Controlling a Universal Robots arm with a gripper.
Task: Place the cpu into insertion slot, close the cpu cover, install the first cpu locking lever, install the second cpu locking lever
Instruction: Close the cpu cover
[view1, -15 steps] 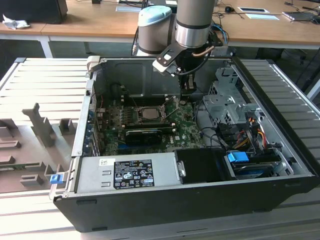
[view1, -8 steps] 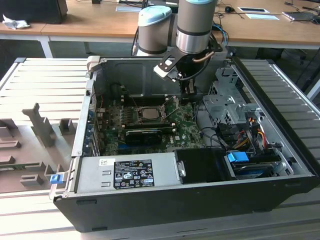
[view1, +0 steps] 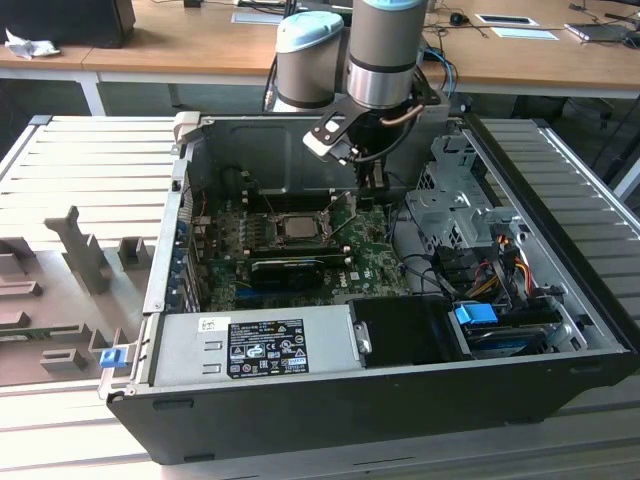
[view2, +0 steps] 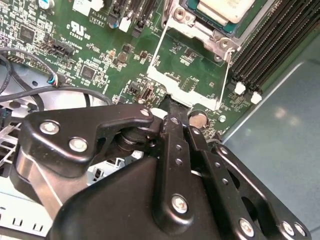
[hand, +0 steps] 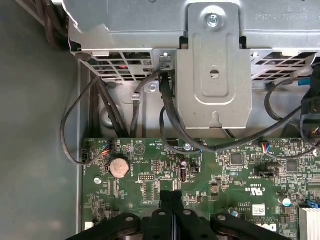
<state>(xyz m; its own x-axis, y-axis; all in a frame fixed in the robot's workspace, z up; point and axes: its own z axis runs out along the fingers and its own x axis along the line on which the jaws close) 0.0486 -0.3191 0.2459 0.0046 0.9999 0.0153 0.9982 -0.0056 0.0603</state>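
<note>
The cpu (view1: 297, 225) (view2: 224, 9), a pale silver-beige square, lies in the insertion slot (view1: 297, 212) on the green motherboard (view1: 365, 255). The grey metal cpu cover (view2: 186, 19) stands open beside the chip. Its thin pale frame runs out from the socket's corners toward my gripper. In the exterior view my gripper (view1: 372, 190) hangs over the board just to the right of the socket. Both wrist views show its black fingers (view2: 172, 130) (hand: 165, 200) pressed together with nothing between them, the gripper (view2: 170, 107) (hand: 170, 196) shut just above the board.
A grey power supply (view1: 250, 345) spans the case front and a black graphics card (view1: 290, 268) lies below the socket. The metal drive cage (view1: 450, 200) (hand: 212, 75) and cables (hand: 167, 110) stand on the exterior view's right. Black memory slots (view2: 270, 45) and a coin battery (hand: 119, 166) are close by.
</note>
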